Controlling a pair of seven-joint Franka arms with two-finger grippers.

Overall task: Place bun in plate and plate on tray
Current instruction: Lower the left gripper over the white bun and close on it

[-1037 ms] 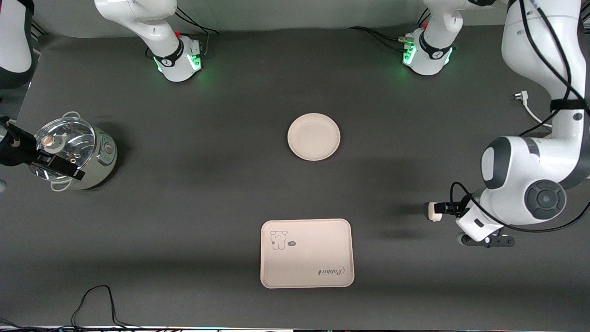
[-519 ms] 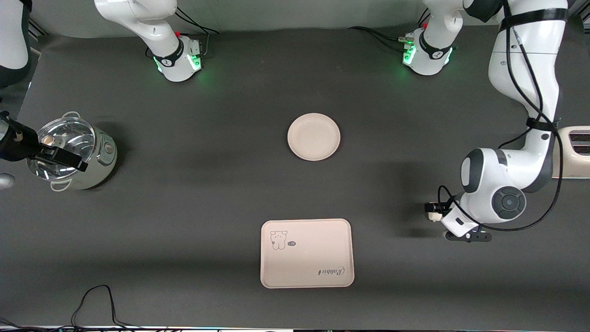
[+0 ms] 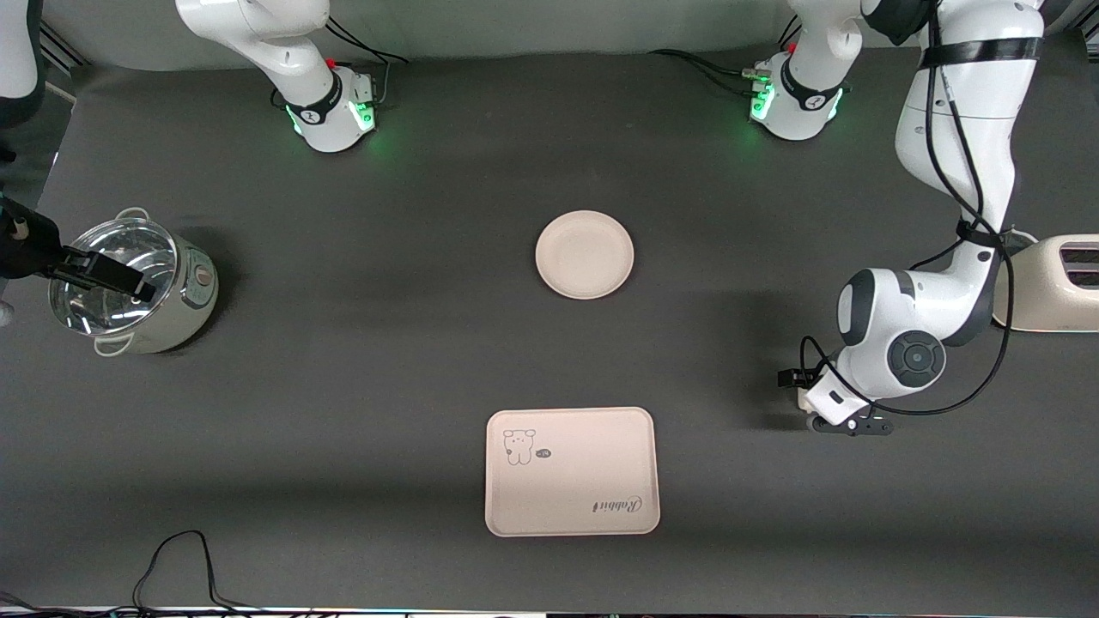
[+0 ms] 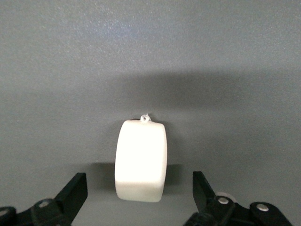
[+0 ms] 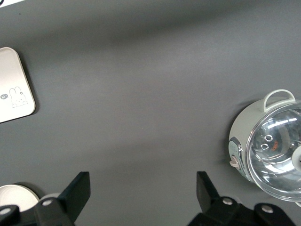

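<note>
The bun (image 4: 141, 160), a small white rounded lump, lies on the dark table toward the left arm's end. My left gripper (image 4: 139, 182) is open and low over it, with a finger on each side and not touching; in the front view this gripper (image 3: 800, 393) hides most of the bun. The round plate (image 3: 585, 255) lies empty at the table's middle. The rectangular tray (image 3: 573, 471) with the bear drawing lies nearer to the front camera than the plate, also empty. My right gripper (image 3: 103, 275) is open and empty, over the pot.
A cream-white pot (image 3: 137, 287) with a glass lid stands at the right arm's end; it also shows in the right wrist view (image 5: 270, 141). A cream toaster (image 3: 1052, 283) stands at the left arm's end. A black cable (image 3: 172, 558) lies at the table's near edge.
My left arm has come down and shifted a little toward the table's middle, so its open fingers now sit lower around the bun. My right gripper has drifted across the pot, away from the front camera.
</note>
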